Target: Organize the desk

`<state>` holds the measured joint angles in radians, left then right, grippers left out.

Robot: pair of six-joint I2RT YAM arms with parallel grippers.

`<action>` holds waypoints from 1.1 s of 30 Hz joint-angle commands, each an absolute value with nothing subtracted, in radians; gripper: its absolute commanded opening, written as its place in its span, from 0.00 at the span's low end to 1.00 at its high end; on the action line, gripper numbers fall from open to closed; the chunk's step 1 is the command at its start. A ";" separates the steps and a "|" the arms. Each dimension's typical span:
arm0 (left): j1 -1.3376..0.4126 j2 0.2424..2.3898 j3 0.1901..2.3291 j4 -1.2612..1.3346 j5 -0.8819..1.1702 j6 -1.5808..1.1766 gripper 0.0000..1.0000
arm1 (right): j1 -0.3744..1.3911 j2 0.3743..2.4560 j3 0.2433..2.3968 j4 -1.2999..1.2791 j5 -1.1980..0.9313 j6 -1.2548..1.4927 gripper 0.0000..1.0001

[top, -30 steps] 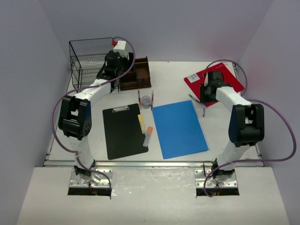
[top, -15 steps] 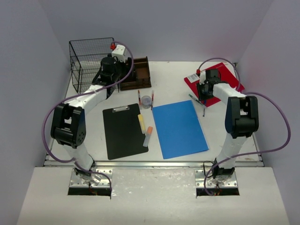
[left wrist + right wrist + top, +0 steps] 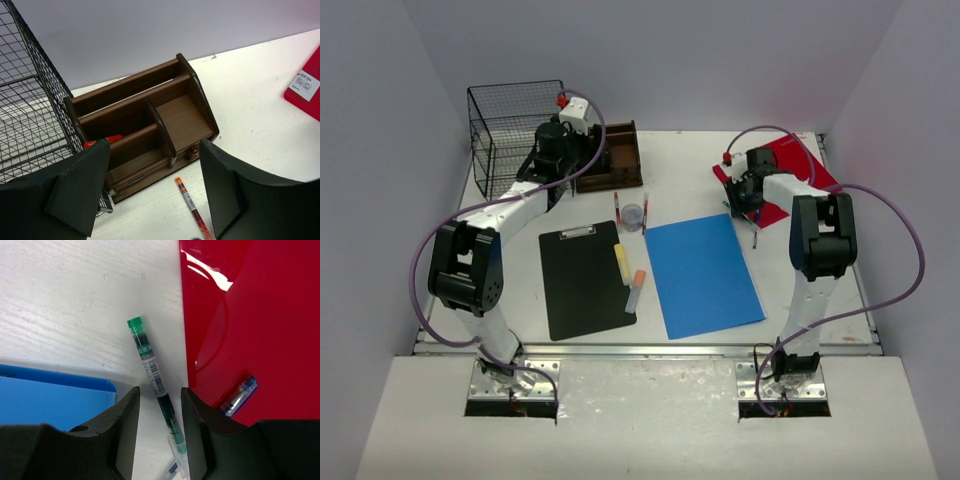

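— Desk (image 3: 685, 165): where does it lie against the two grippers?

— Under both of them. In the top view the white tabletop fills the middle of the frame, with its silver rail along the lower edge. The left gripper (image 3: 152, 147) hangs above the upper-left part. The right gripper (image 3: 160, 397) sits low over the upper-right part.

— Is either one holding anything?

— No. The left jaws stand wide apart with nothing between them, and through the gap you see the wooden organizer (image 3: 165, 120). The right jaws are partly parted, one on each side of a green-capped pen (image 3: 150, 365). That pen lies flat on the desk, with a sliver of space on both sides.

— And the surfaces?

— The desk is matte white, with faint grain and a few specks. The organizer is dark brown wood, boxy, with slanted end walls, long slots at the back and a small knob in front. At the left of the left wrist view, just beside it, stands a black wire basket (image 3: 30, 115) of square mesh. A thin red pen (image 3: 191, 206) lies on the desk below the organizer. The green-capped pen has a clear barrel with a barcode label. In the right wrist view, a glossy red folder (image 3: 260, 315) showing glare fills the right side. The smooth corner of a blue folder (image 3: 45, 400) is at lower left. The pads (image 3: 75, 195) are black and finely textured.
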<state>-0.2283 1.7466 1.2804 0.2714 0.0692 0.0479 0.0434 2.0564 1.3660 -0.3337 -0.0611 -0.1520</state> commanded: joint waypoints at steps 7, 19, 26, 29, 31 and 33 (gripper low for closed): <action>-0.222 1.694 1.276 0.300 0.121 0.071 0.70 | 0.051 2.111 1.413 -0.345 -0.071 -0.218 0.19; -0.246 1.551 1.253 0.234 0.549 0.515 0.70 | 0.051 1.821 1.559 -0.575 -0.192 0.099 0.00; -0.434 1.453 1.159 0.012 0.672 1.060 0.69 | 0.051 1.804 1.529 -0.715 -0.419 0.614 0.00; -0.502 1.447 1.145 -0.113 0.683 1.210 0.69 | 0.051 1.848 1.518 -0.774 -0.581 0.720 0.00; -0.567 1.448 1.141 -0.166 0.680 1.264 0.68 | 0.052 1.858 1.442 -0.732 -0.650 0.779 0.00; -0.638 1.456 1.161 -0.228 0.682 1.289 0.66 | 0.060 1.830 1.367 -0.651 -0.768 0.824 0.00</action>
<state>-0.5512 1.4660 1.1466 -0.0795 0.6200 1.0793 0.0502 1.8300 1.4713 -0.6664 -0.5231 0.6221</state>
